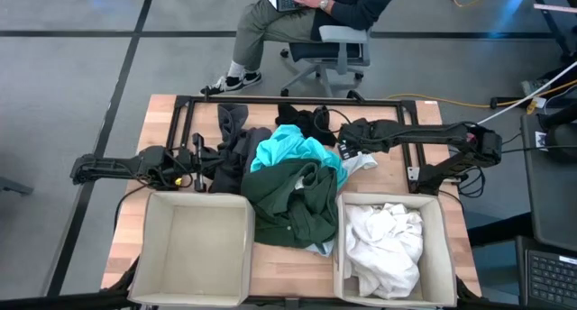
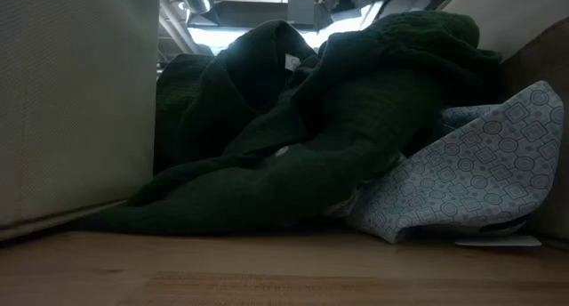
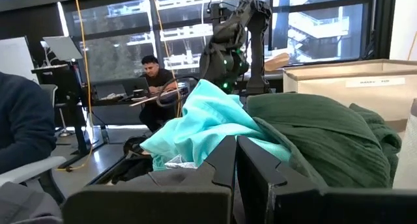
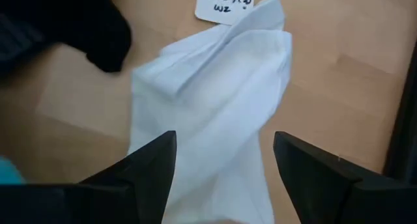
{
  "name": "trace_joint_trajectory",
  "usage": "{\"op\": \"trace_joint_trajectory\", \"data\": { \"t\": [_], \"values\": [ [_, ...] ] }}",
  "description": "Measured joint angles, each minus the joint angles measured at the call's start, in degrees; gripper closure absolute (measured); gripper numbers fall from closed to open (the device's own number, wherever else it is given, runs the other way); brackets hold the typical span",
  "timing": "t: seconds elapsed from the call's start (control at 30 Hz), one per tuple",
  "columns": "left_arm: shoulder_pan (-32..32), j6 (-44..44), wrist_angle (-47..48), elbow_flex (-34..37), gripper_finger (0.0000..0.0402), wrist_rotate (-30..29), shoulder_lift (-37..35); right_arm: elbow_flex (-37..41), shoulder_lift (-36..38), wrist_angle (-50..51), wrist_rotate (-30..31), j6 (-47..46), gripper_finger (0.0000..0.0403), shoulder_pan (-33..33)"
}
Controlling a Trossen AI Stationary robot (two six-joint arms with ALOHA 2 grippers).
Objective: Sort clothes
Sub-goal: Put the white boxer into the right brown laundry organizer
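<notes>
A pile of clothes lies mid-table: a turquoise garment (image 1: 293,152), a dark green one (image 1: 293,202) in front of it, a black one (image 1: 306,121) behind and a dark grey one (image 1: 230,143) at the left. A pale light-blue patterned cloth (image 2: 480,173) sticks out from under the green one. A white garment (image 4: 215,120) lies flat on the table. My right gripper (image 4: 225,165) is open just above it, one finger on either side. My left gripper (image 3: 236,165) is shut and empty, left of the dark grey garment (image 1: 194,166).
A beige bin (image 1: 149,247) stands at the near left and another (image 1: 442,256) at the near right, holding white clothes (image 1: 388,247). A paper label (image 4: 225,6) lies on the table beyond the white garment. A seated person (image 1: 306,13) is behind the table's far edge.
</notes>
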State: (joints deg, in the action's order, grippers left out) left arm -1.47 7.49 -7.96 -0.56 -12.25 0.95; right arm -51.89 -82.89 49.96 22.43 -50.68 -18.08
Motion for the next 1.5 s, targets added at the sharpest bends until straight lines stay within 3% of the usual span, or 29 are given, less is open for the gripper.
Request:
{"op": "trace_joint_trajectory", "data": {
  "t": [0.4,0.7,0.83,1.1,1.17,1.33,1.5],
  "values": [
    [0.0,0.0,0.1,0.0,0.0396,0.0,0.0,10.6,0.0,-12.1,3.5,-0.2,0.0143,-5.3],
    [0.0,0.2,0.2,0.0,0.0396,0.0,0.0,16.0,-0.6,-23.8,-0.1,3.0,0.0151,-5.4],
    [0.0,0.2,0.5,0.0,0.0396,0.0,0.0,16.8,-0.7,-24.0,-0.6,3.8,0.0206,-5.2],
    [0.0,-0.9,1.1,0.0,0.0396,0.0,0.0,16.9,-0.8,-23.4,-1.2,9.4,0.0381,-5.2],
    [0.0,-1.4,1.8,0.0,0.0396,0.0,0.0,16.9,-0.8,-23.4,-1.1,10.5,0.0387,-5.2],
    [0.0,-1.5,2.7,0.0,0.0396,0.0,0.0,14.1,-1.0,-18.3,-1.2,10.9,0.0356,-5.2],
    [0.0,-1.5,2.8,0.0,0.0396,0.0,0.0,6.9,-0.1,-10.3,2.2,14.0,0.0384,-3.8]
  ]
}}
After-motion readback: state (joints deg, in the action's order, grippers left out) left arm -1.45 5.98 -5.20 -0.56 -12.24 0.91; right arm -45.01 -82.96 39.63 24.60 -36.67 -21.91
